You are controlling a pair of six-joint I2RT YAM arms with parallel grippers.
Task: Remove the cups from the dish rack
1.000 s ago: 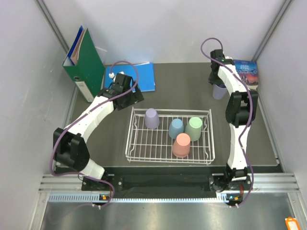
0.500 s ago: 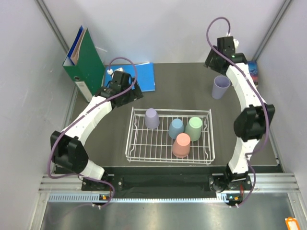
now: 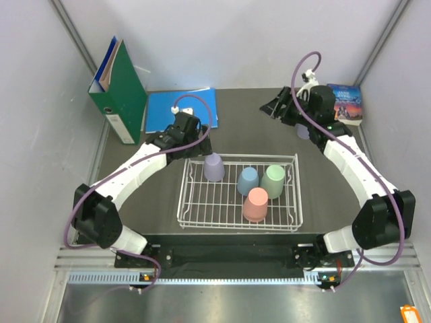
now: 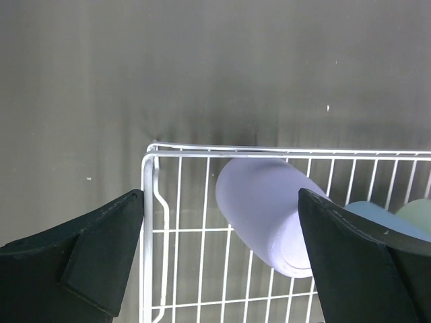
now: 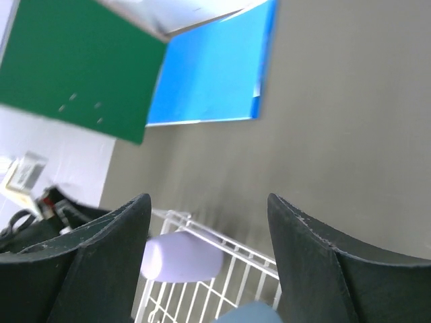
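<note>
The white wire dish rack (image 3: 182,202) sits mid-table. Upside down in it are a lavender cup (image 3: 214,166), a blue cup (image 3: 247,180), a green cup (image 3: 273,180) and a pink cup (image 3: 254,204). My left gripper (image 3: 196,146) is open and empty, just above the rack's far left corner. In the left wrist view (image 4: 221,198) the lavender cup (image 4: 269,212) lies between and beyond the fingers. My right gripper (image 3: 273,108) is open and empty above the table behind the rack. Its wrist view (image 5: 209,202) shows the lavender cup (image 5: 182,256) and the rack (image 5: 229,243).
A second lavender cup (image 3: 303,131) stands on the table at the back right, mostly hidden by my right arm. A green binder (image 3: 118,87) and a blue folder (image 3: 168,108) are at the back left. A book (image 3: 345,101) lies at the back right.
My right arm has swung left and up from the back right, away from the lavender cup on the table. My left gripper has moved right to the rack's far left corner.
</note>
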